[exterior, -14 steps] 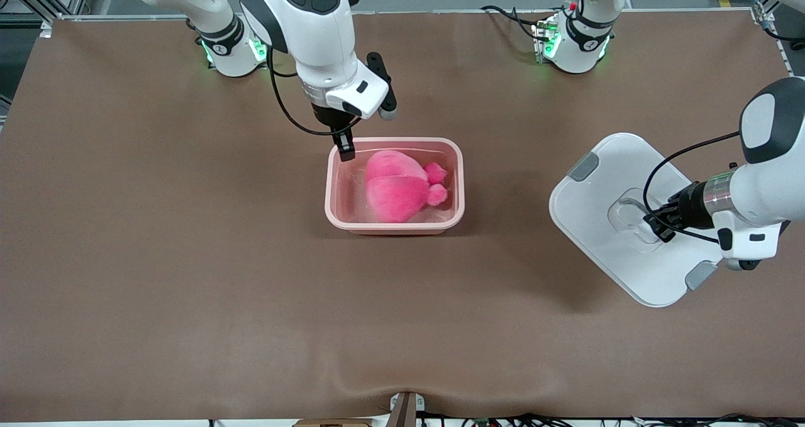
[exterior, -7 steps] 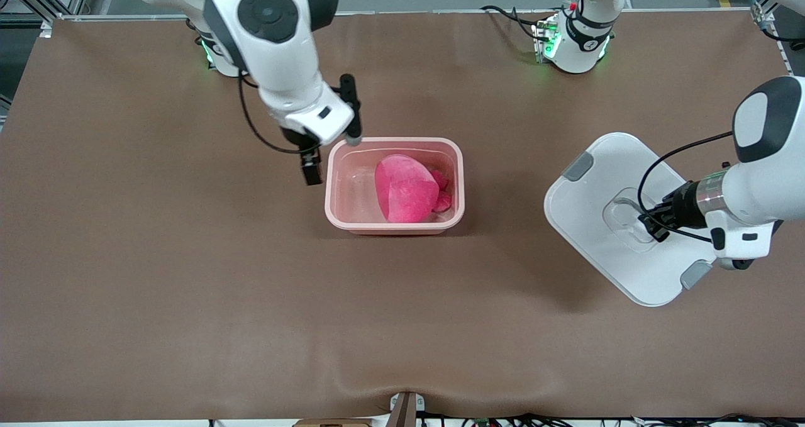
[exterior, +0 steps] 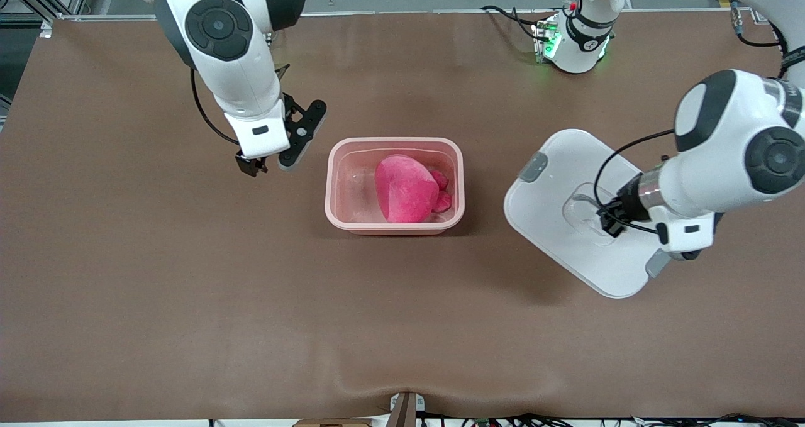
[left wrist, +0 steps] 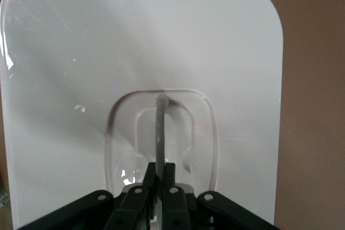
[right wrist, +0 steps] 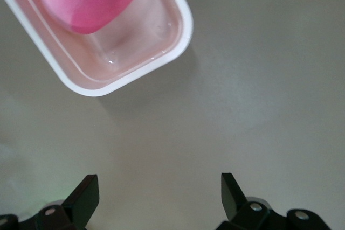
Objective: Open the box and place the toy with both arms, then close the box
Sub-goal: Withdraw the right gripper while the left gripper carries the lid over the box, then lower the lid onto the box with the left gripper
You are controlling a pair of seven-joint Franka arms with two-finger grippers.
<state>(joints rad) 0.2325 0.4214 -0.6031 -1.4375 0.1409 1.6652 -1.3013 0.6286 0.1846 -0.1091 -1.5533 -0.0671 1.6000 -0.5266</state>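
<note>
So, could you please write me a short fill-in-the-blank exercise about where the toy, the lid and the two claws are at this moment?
1. The toy lies inside the ____.
2. The left claw is shut on the lid's ____.
3. The right claw, over the table beside the box, has its fingers ____.
4. The lid is held at the ____ arm's end of the table.

Missing words: box; handle; open; left

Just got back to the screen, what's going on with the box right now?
The toy sits inside the open box. The right gripper hangs with jaws open over the table beside the box, toward the right arm's end. The left gripper holds the lid by its handle, toward the left arm's end, not yet over the box.
</note>
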